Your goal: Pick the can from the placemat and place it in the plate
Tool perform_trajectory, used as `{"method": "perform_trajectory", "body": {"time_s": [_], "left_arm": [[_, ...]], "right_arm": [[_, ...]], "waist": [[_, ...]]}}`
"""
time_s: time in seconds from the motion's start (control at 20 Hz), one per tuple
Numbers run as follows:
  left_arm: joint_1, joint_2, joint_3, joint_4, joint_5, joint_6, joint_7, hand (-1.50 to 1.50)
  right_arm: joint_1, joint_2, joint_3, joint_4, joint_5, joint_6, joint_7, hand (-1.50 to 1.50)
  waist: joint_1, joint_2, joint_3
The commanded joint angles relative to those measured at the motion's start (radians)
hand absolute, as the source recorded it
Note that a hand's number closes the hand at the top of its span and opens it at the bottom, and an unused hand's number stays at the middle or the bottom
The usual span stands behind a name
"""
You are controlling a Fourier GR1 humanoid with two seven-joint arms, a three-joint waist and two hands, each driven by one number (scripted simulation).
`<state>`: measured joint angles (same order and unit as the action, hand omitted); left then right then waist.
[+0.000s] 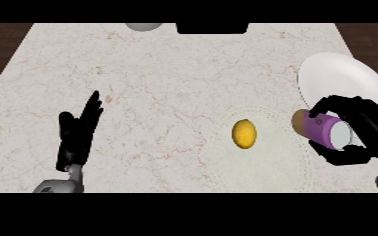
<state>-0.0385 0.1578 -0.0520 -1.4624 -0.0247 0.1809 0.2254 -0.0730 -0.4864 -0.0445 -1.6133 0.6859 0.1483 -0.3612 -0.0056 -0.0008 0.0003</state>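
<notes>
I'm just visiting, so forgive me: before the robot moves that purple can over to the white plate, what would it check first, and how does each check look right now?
1. Can held: ok, the right hand is curled round the purple can.
2. Can upright: not ok, it is tilted on its side.
3. Plate free to receive it: ok, its visible part is bare.
4. Can off the placemat: cannot tell from this view.
5. Lemon out of the path: ok, it lies left of the can.
6. Left hand out of the way: ok, open, resting far left.

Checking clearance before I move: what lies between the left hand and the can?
In the head view, bare counter, then the placemat with a lemon on it, lie between the left hand and the can, held in the right hand.
</notes>
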Motion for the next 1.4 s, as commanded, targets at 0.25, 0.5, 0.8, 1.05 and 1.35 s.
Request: {"method": "perform_trajectory", "body": {"time_s": [0.25, 0.5, 0.8, 1.05, 1.35], "left_arm": [[0.031, -0.017, -0.011, -0.028, -0.021, -0.002, -0.001, 0.0], [0.005, -0.039, -0.024, -0.004, -0.052, 0.012, 0.005, 0.0], [-0.044, -0.017, 0.03, -0.008, -0.014, -0.023, 0.035, 0.0], [0.042, -0.029, 0.012, 0.0, -0.033, -0.031, -0.037, 0.0], [-0.017, -0.037, 0.002, -0.014, -0.041, -0.028, 0.016, 0.0]], "right_arm": [[-0.072, -0.013, -0.237, -0.013, -0.129, -0.016, 0.062, 1.5], [-0.206, -0.031, -0.261, 0.25, -0.072, -0.073, 0.061, 1.5], [-0.348, -0.087, -0.265, 0.513, -0.038, -0.081, 0.022, 1.5], [-0.441, -0.096, -0.254, 0.783, 0.031, -0.203, -0.099, 1.5], [-0.589, -0.182, -0.229, 1.111, 0.098, -0.136, -0.161, 1.5]], "waist": [[0.005, 0.0, 0.0], [0.013, 0.002, 0.0], [0.015, 0.003, 0.0], [0.022, 0.005, 0.0], [0.046, 0.014, 0.002]]}}
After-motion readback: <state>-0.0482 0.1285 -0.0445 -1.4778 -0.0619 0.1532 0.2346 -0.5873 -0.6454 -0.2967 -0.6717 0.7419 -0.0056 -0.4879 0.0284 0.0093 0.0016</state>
